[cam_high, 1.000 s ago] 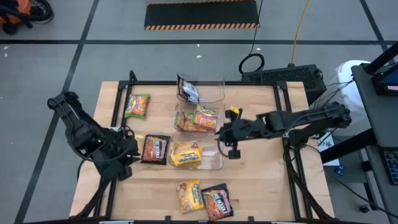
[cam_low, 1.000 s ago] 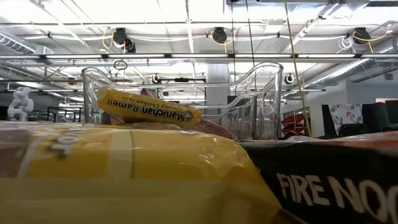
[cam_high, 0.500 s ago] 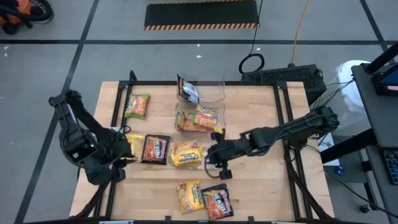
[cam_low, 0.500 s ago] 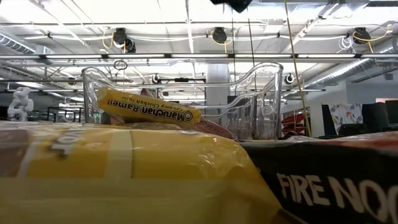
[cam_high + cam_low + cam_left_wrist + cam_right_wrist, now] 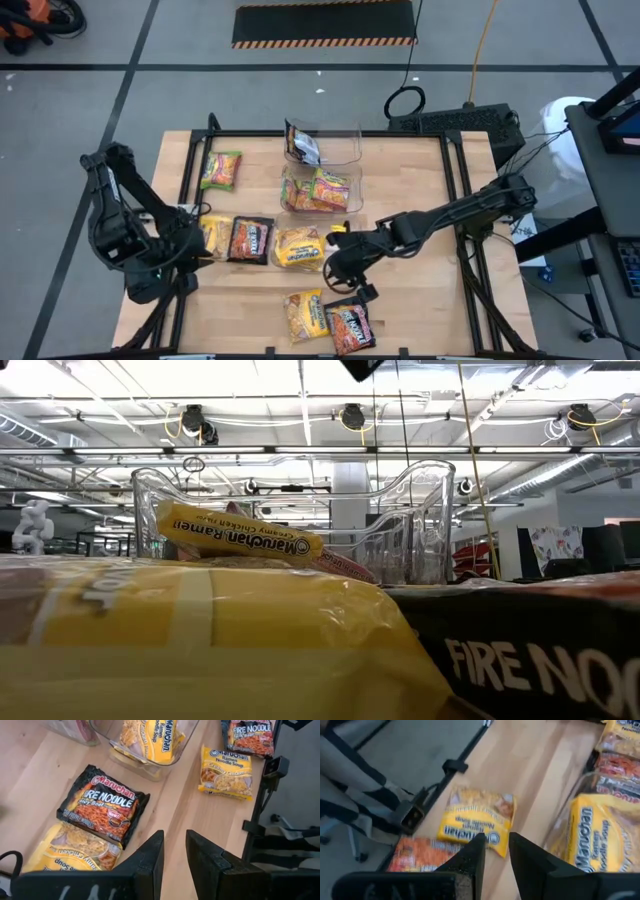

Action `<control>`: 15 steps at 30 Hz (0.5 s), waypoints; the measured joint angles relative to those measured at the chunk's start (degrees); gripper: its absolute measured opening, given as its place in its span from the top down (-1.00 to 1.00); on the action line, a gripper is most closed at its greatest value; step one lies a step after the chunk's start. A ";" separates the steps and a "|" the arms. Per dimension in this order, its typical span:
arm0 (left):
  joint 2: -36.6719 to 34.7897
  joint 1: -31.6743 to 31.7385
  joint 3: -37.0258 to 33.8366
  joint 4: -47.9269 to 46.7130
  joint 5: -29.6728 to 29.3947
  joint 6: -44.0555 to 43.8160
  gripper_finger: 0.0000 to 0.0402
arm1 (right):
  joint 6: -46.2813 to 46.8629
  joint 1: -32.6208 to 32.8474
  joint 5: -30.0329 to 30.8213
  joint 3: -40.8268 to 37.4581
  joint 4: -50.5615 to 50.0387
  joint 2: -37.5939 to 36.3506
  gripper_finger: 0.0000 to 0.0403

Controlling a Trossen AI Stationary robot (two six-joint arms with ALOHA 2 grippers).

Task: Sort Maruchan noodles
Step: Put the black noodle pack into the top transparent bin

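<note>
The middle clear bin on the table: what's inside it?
The middle clear bin holds green-yellow Maruchan packets lying over reddish ones. How many lie underneath cannot be counted, since the top packets cover them.

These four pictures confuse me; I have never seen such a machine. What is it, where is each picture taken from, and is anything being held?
Two dark robot arms work at a wooden table, sorting glossy flat noodle packets. One picture looks down from above, one looks level from the tabletop, and two come from cameras on the wrists. The left gripper hangs near a black-and-red packet. The right gripper hangs beside a yellow packet in a clear plastic bin. More packets lie loose or in two other clear bins. Both sets of jaws hold nothing.
</note>
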 joint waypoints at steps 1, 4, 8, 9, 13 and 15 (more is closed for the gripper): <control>0.00 -0.16 0.00 -0.12 0.00 0.11 0.57 | 0.72 0.00 0.14 0.00 0.49 0.45 0.59; 0.00 -0.73 0.00 -0.82 -0.07 0.48 0.57 | 2.65 -0.02 1.05 -0.09 4.81 2.41 0.59; 0.00 -1.82 0.00 -1.06 -0.05 4.80 0.57 | 6.29 0.00 3.10 -0.06 11.30 5.71 0.59; 0.00 -2.21 0.00 -1.06 -0.05 6.10 0.57 | 7.78 0.00 3.18 -0.06 12.73 6.72 0.59; 0.00 -3.99 0.00 -1.13 0.11 10.24 0.57 | 14.14 0.29 3.04 -0.04 14.68 9.88 0.59; 0.00 -4.98 0.00 -1.40 0.11 11.37 0.57 | 17.65 0.65 2.11 -0.04 13.26 11.04 0.59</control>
